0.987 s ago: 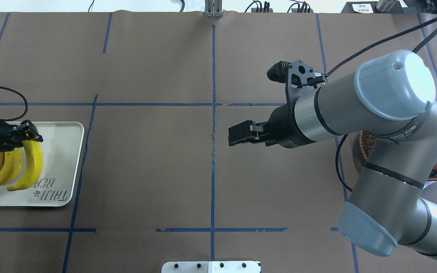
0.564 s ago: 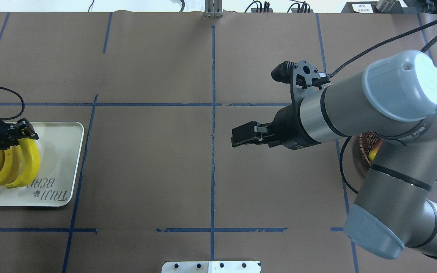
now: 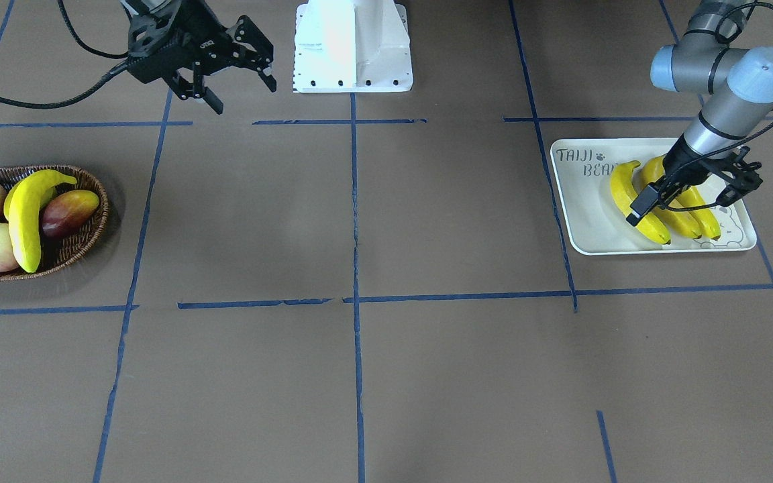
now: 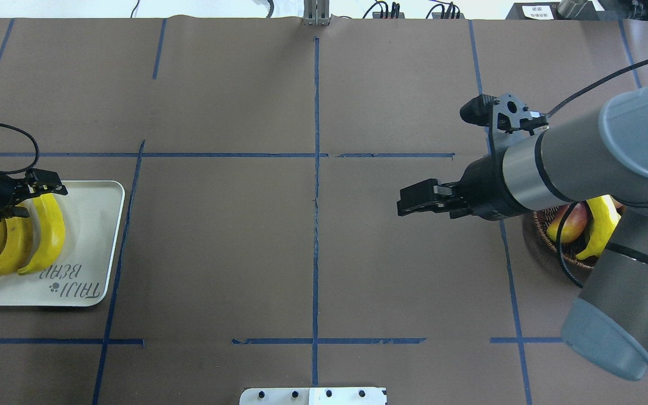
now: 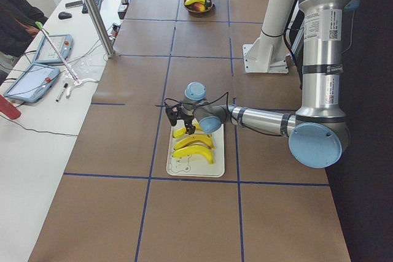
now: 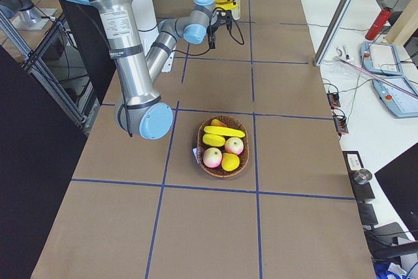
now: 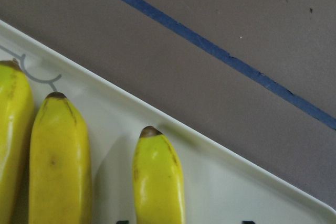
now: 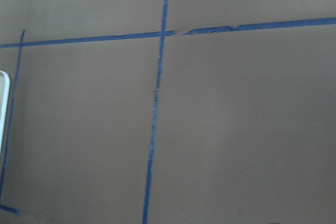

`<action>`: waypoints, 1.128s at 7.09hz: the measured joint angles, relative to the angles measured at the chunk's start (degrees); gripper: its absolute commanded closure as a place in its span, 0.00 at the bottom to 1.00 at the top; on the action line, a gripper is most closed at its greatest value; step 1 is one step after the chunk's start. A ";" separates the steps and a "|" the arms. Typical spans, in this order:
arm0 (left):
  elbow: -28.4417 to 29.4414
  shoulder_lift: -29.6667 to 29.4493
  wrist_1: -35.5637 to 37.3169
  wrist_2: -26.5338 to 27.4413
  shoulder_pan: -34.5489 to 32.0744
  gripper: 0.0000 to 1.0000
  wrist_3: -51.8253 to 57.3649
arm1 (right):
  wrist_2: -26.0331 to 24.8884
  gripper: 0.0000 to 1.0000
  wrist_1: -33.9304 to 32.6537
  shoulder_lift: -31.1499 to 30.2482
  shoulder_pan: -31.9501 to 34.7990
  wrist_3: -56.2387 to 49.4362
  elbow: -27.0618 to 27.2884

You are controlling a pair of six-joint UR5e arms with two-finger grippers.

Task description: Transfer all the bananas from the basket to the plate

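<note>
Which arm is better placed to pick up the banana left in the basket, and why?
Right. The right gripper hangs open and empty, nearer the basket, which holds the last banana. The left gripper is far off over the plate, fingers spread above three bananas.

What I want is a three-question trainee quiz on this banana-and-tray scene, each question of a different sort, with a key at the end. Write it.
1. How many long curved yellow bananas lie on the cream-white rectangular tray?
2. True or false: the right arm's black two-finger gripper is shut on a banana.
3. The fourth banana lies: A) in the oval dark brown wicker basket; B) on the bare brown table; C) between the right gripper's fingers.
Key: 1) three; 2) false, it is open and empty; 3) A.
</note>
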 measured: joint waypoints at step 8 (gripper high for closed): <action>-13.63 -5.78 13.92 -0.65 2.05 0.00 -6.64 | -10.62 0.00 -0.44 -19.99 7.51 -0.14 -5.75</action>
